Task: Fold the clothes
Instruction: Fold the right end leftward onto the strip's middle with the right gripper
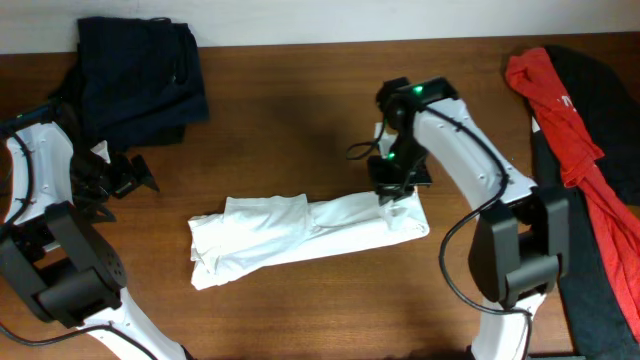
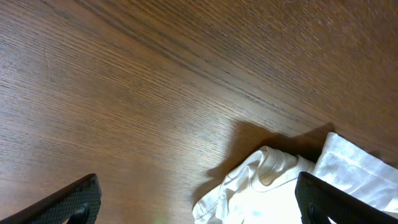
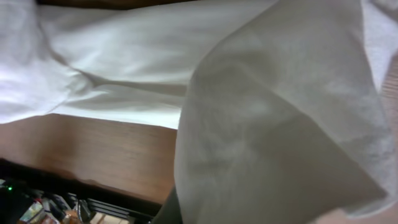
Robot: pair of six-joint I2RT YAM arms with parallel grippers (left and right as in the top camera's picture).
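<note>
Overhead only: navy pile [image 1: 140, 70], red garment [image 1: 555, 95]; right tool [image 1: 392, 193] pinching shirt [image 1: 290, 235] end. Left wrist: left tool [image 2: 199, 206] agape over tabletop [image 2: 124, 93]. Right wrist: fabric fills view.

overhead: straight down, far, whole tabletop [image 1: 300, 120] | left wrist: low, near, slanting over wood to white T-shirt [image 2: 261, 183] edge | right wrist: right against its cloth | shared: T-shirt, all views
</note>
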